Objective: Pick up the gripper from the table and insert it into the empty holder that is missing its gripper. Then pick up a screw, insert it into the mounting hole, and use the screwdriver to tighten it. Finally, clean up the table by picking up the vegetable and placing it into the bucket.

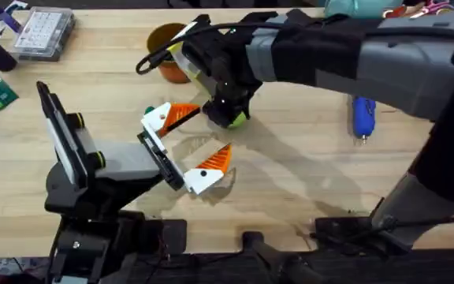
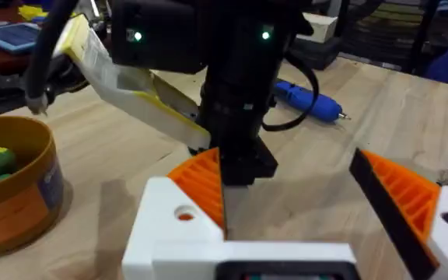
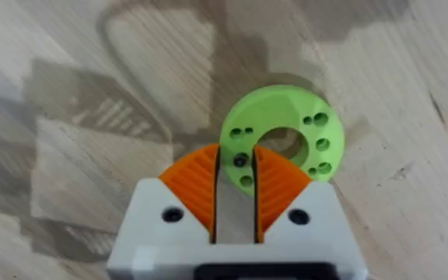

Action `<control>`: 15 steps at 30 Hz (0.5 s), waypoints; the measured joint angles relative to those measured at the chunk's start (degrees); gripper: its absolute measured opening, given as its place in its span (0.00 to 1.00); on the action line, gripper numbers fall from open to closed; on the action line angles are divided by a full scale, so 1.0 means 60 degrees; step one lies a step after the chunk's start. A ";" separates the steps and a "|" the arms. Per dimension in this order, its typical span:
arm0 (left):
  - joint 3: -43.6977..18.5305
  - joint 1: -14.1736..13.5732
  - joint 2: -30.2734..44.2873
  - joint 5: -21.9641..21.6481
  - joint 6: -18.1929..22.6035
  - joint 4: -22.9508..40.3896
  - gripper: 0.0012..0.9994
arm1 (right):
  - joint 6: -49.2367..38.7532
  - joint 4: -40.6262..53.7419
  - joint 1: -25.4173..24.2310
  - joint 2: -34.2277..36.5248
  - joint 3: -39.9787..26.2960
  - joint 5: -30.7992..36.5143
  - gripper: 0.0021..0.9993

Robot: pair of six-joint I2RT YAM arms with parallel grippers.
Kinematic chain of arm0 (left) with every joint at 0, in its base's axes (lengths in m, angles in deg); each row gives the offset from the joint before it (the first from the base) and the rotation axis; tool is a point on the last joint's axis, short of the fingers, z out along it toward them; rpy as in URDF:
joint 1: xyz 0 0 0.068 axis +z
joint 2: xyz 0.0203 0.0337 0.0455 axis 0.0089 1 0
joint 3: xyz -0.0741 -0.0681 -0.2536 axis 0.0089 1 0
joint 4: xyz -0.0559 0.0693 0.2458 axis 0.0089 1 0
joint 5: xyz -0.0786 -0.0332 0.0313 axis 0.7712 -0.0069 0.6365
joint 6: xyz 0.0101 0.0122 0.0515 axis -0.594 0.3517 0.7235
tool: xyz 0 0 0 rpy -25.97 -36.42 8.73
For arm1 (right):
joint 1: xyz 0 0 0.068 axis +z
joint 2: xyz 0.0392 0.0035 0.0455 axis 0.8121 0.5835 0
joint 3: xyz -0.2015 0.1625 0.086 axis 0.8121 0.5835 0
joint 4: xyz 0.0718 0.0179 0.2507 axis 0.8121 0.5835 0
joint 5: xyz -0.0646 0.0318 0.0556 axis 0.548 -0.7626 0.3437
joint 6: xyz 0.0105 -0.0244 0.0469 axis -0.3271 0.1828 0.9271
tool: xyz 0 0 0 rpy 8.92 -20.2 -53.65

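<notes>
vegetable (image 3: 280, 136): sat on the surface (image 3: 68, 70), near the bucket (image 2: 10, 187)
right gripper (image 3: 236, 187): clamped on its rim
left gripper (image 1: 187, 146): released, empty
left to do: lift, drop in bucket

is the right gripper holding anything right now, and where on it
Yes. The right gripper is shut on the vegetable, pinching the ring's near rim between its orange pads. The left gripper is open and holds nothing.
</notes>
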 joint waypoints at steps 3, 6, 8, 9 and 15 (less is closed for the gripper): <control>0.0000 0.0000 0.0000 0.0000 0.0000 0.0000 0.99 | -0.0026 -0.0007 0.0000 0.0000 0.0000 0.0052 0.18; 0.0000 0.0000 0.0000 0.0000 0.0000 0.0000 0.99 | -0.0033 -0.0011 0.0000 0.0000 0.0000 0.0062 0.08; 0.0000 0.0000 0.0000 0.0000 0.0000 0.0000 0.99 | -0.0029 -0.0025 0.0000 0.0000 0.0000 0.0062 0.01; 0.0000 0.0000 0.0000 0.0000 0.0000 0.0000 0.99 | -0.0029 -0.0029 0.0000 0.0000 -0.0004 0.0066 0.01; 0.0000 0.0000 0.0000 0.0000 0.0000 0.0000 0.99 | -0.0033 -0.0029 0.0000 0.0004 -0.0004 0.0066 0.01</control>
